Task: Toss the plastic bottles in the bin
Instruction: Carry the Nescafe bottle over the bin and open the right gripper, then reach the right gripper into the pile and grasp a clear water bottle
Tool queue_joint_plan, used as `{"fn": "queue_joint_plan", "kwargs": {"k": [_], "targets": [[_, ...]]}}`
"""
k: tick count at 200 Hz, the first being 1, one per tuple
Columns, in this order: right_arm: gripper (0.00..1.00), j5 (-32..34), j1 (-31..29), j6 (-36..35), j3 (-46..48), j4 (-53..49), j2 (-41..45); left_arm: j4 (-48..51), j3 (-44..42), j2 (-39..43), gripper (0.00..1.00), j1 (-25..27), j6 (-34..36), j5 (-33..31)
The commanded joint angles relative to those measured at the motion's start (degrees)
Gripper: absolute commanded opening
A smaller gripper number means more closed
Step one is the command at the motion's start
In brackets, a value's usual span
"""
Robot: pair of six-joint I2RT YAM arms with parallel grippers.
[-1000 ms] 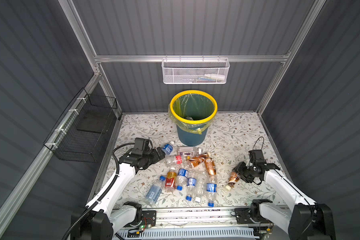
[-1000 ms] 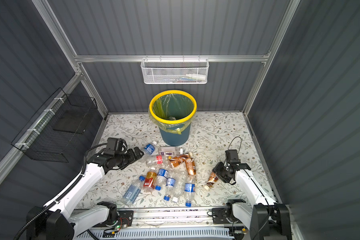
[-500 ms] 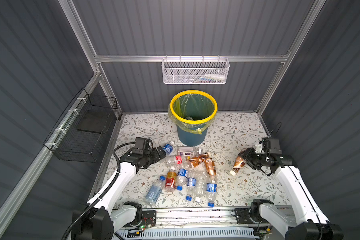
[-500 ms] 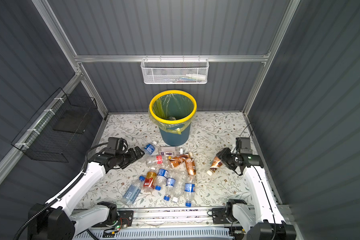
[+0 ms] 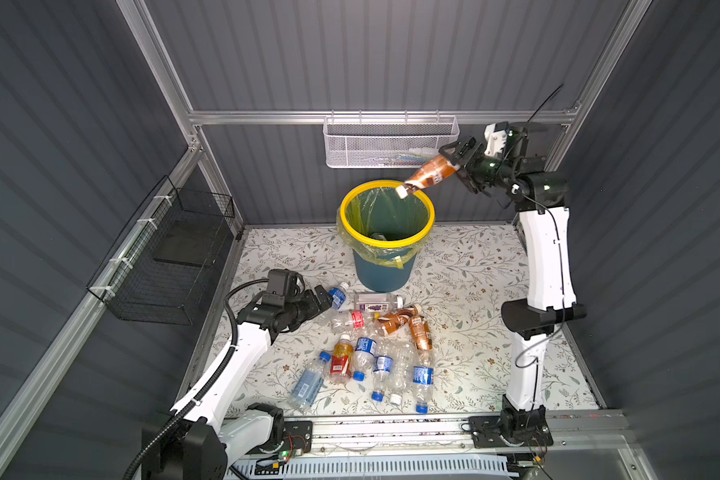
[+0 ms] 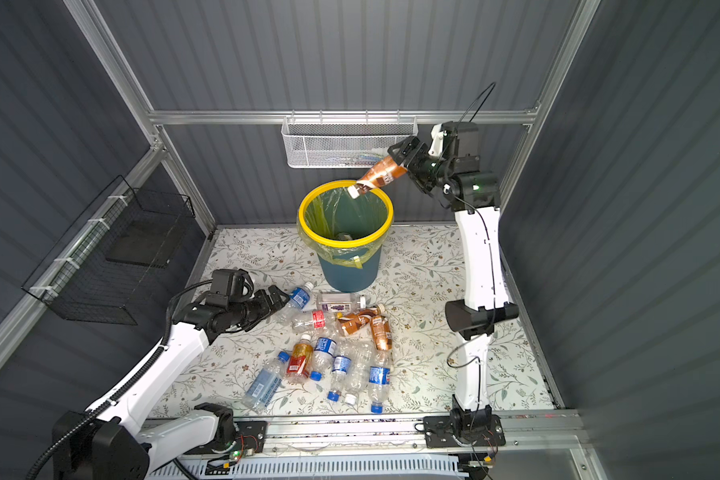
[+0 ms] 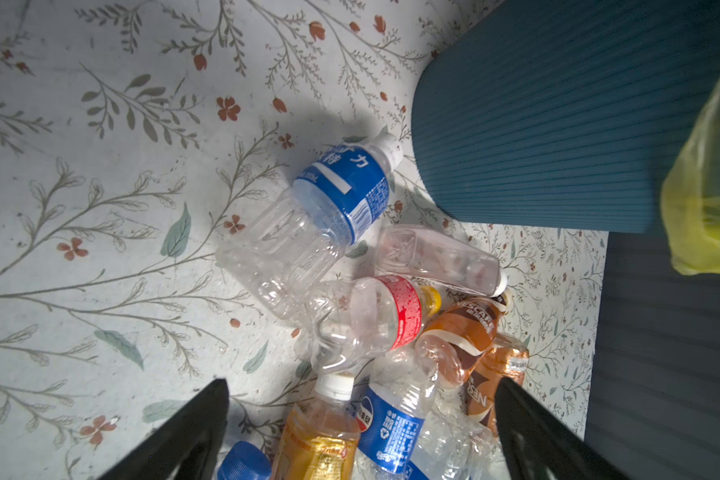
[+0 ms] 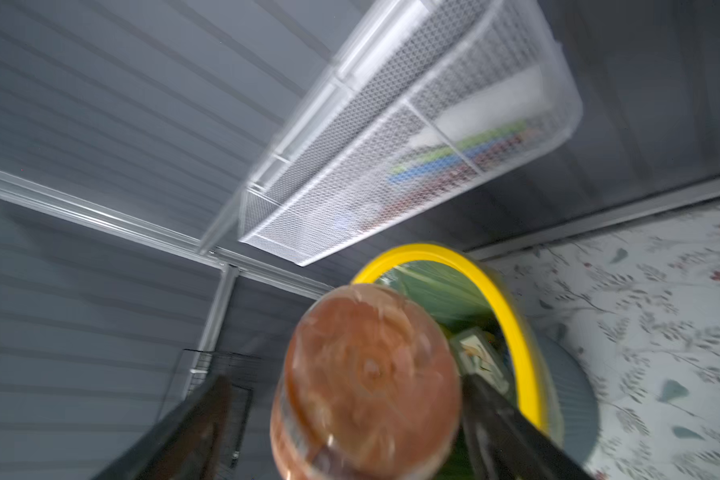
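Right gripper point(image 5: 454, 166) gaping, brown bottle point(image 5: 429, 174) sitting loose between jaws, cap-down over far rim of bin point(image 5: 387, 242) | I'm fearing it clipping that rim, bouncing out | left gripper point(image 7: 360, 384) hanging wide, empty, above bottles point(image 7: 337, 216)

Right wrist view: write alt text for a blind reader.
A brown bottle, seen base-on, fills the foreground between the open jaws of the right end effector, with the yellow-rimmed bin beyond. A white mesh basket hangs on the grey wall; the picture is motion-blurred.
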State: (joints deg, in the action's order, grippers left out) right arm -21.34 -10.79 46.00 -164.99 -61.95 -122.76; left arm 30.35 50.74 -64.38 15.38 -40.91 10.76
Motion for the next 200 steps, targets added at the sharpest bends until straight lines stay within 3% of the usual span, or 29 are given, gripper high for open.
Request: {"fn": "queue_joint_plan", "kwargs": {"k": [1,22,43,93,136,200], "targets": [[0.96,1.47,-0.62,-5.55,13.95,-7.91,15.81,0.71,1.28,-0.31,1.0,-0.35,1.18,0.63],[0.9,4.97,1.09,-3.97,51.67,11.93,39.56,-0.89,-0.75,-0.7,1.0,-0.35,0.78,1.0],[0.89,5.17,3.72,-7.12,63.9,5.97,48.01,-2.93,-3.01,-0.92,1.0,-0.35,-0.25,1.55],[0.85,4.71,0.74,-3.28,101.86,9.67,66.01,-3.29,-4.36,-1.84,1.0,-0.35,0.21,1.36],[0.84,9.25,-13.47,3.73,116.39,11.34,70.14,-2.96,-4.99,-1.68,1.0,-0.35,0.39,1.14],[0.9,10.71,-29.1,12.57,124.82,21.35,65.93,-2.49,-5.34,-1.06,1.0,-0.39,0.55,1.14]]}}
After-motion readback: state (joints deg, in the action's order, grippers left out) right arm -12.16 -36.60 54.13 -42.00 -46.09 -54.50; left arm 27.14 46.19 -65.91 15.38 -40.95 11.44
